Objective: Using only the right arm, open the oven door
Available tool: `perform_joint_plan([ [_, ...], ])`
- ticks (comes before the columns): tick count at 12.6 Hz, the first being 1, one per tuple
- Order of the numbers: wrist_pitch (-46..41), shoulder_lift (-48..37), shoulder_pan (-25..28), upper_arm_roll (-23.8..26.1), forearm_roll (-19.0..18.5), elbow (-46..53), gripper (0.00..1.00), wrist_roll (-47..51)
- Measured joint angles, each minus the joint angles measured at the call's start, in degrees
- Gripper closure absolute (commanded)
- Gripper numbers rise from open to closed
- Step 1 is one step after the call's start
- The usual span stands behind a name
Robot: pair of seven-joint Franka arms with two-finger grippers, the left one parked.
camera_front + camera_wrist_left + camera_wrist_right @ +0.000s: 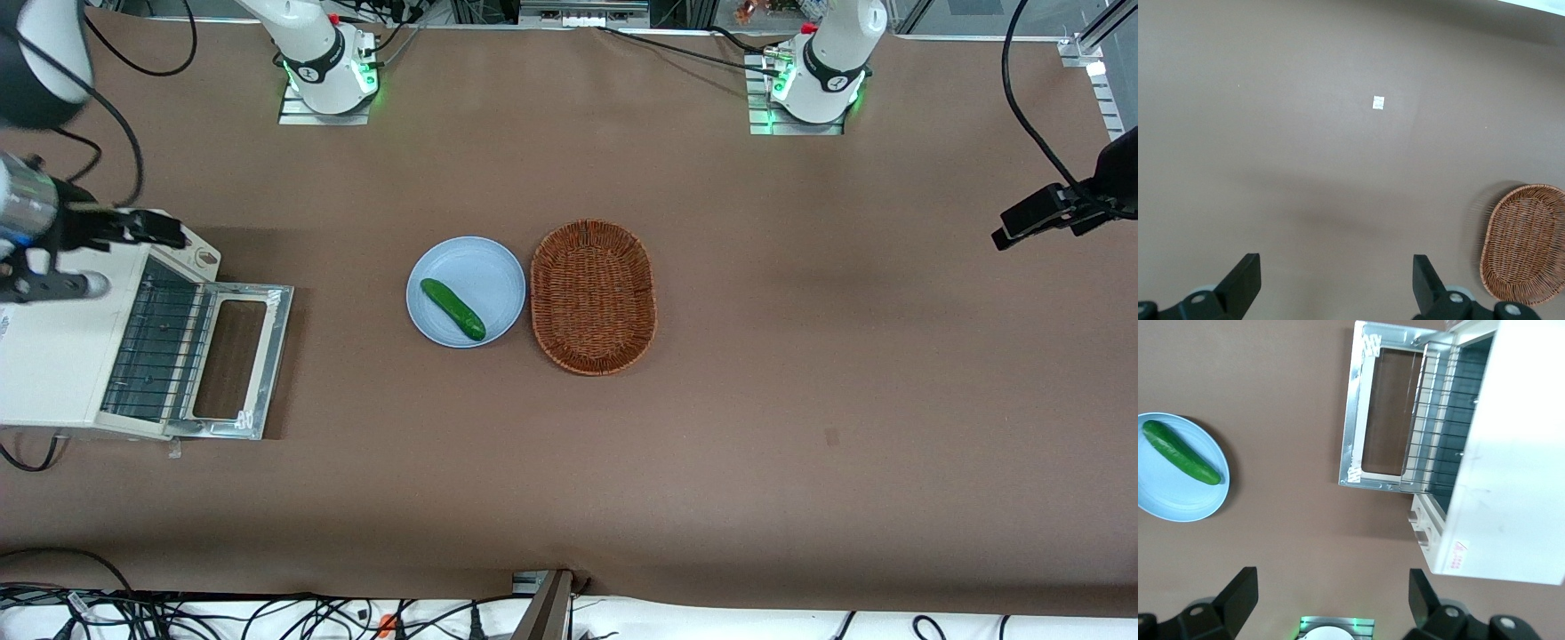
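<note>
The small white toaster oven (53, 356) stands at the working arm's end of the table. Its oven door (271, 356) hangs fully open, lying flat in front of the oven with its shiny metal inner side up. The wire rack (156, 347) inside shows. My right arm's gripper (124, 258) hovers high above the oven's top edge, open and empty, touching nothing. In the right wrist view the door (1355, 420) and oven (1511, 453) lie well below the open gripper (1333, 581).
A light blue plate (493, 267) with a green cucumber (453, 308) sits mid-table, also in the right wrist view (1178, 500). A brown wicker basket (593, 298) lies beside it toward the parked arm. The arm bases (324, 67) stand farthest from the camera.
</note>
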Motion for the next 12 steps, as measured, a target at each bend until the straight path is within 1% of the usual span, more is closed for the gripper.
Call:
perform_joint_plan([
  [3,-0.42,-3.01,0.00,-0.44,0.11,-0.46,0.00,-0.64],
  [12,0.57,-2.55,0.02,-0.48,0.11,0.69,0.00,-0.64],
])
